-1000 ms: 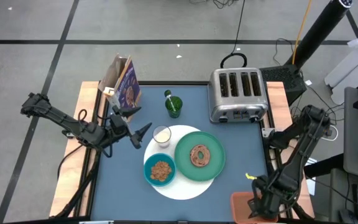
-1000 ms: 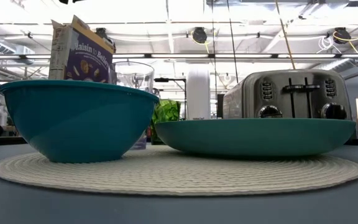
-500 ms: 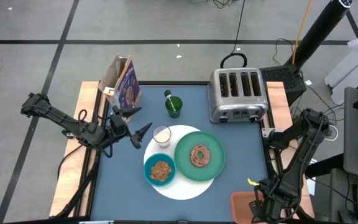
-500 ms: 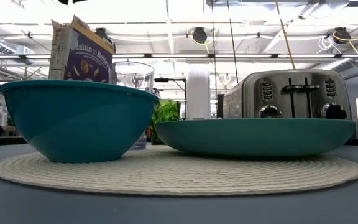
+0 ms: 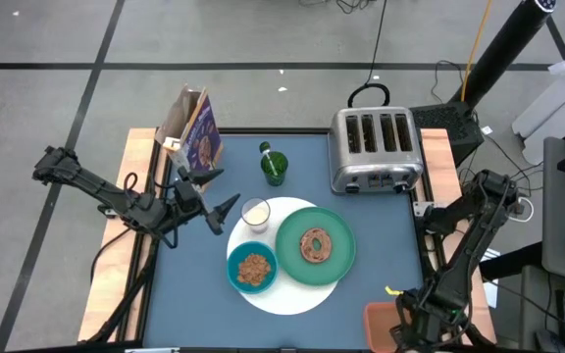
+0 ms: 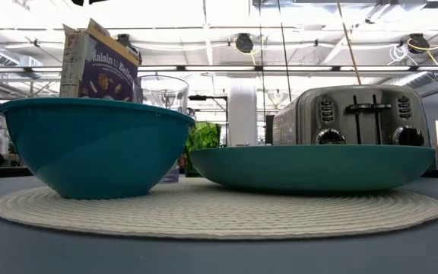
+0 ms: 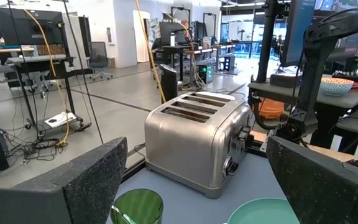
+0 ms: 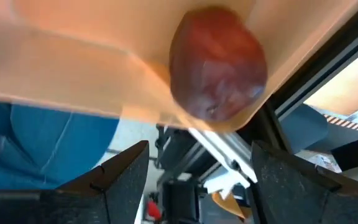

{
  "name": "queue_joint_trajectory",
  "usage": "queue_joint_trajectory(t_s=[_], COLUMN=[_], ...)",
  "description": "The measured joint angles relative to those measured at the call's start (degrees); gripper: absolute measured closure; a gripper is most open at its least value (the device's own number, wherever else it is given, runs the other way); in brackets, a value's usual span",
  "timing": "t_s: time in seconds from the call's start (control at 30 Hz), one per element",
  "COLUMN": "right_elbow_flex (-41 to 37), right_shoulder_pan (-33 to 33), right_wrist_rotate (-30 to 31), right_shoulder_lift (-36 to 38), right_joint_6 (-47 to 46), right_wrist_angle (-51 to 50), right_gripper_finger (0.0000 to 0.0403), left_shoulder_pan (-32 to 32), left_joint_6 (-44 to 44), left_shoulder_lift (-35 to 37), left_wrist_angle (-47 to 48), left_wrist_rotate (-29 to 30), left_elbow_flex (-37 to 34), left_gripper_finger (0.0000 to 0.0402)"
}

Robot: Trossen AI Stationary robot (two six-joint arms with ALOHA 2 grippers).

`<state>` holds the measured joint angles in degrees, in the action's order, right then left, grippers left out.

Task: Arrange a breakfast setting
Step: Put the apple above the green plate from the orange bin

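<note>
We see the right hand (image 5: pixel 412 328) has dropped lower over the orange tray (image 5: pixel 381 322), fingers apart around nothing, dark-red fruit (image 8: pixel 218 62) just ahead in the tray: fruit pickup comes next. Left hand (image 5: pixel 219 213) waits spread by the glass (image 5: pixel 255 212).

bagel (image 5: pixel 315 244) on plate (image 5: pixel 342 257); toaster (image 5: pixel 376 148) behind

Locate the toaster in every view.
High view: toaster at the table's far edge, right of centre.
Low view: toaster at right, behind the green plate.
Left wrist view: toaster in the centre.
Right wrist view: not in it.
Shared landmark: the green plate.
</note>
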<state>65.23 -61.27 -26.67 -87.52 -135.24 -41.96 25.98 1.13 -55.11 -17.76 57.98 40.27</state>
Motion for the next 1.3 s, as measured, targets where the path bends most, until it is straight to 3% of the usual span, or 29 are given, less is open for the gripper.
queue_joint_trajectory(t_s=[0.17, 0.4, 0.57, 0.97, 1.3], right_elbow_flex=[-0.2, -0.3, -0.3, -0.3, -0.3], right_shoulder_pan=[-0.1, -0.4, -0.4, -0.3, -0.3], right_wrist_rotate=[2.0, 2.3, 5.7, 5.6, 5.6], right_shoulder_lift=[1.1, 1.4, 1.4, 1.4, 1.5], right_joint_6=[-1.2, 2.1, 5.7, 7.5, 14.8], right_wrist_angle=[-3.6, -4.3, -3.1, -2.5, 0.2], right_gripper_finger=[0.0128, 0.0128, 0.0128, 0.0128, 0.0128], left_shoulder_pan=[0.0, 0.0, 0.0, 0.0, 0.0], left_joint_6=[0.0, -0.1, 0.0, -0.1, -0.1], left_shoulder_lift=[0.0, 0.0, 0.0, 0.0, 0.0], left_wrist_angle=[0.0, 0.0, 0.0, 0.0, 0.0], left_wrist_rotate=[0.0, 0.0, 0.0, 0.0, 0.0], left_elbow_flex=[0.0, 0.0, 0.0, 0.0, 0.0], left_gripper_finger=[0.0011, 0.0011, 0.0011, 0.0011, 0.0011])
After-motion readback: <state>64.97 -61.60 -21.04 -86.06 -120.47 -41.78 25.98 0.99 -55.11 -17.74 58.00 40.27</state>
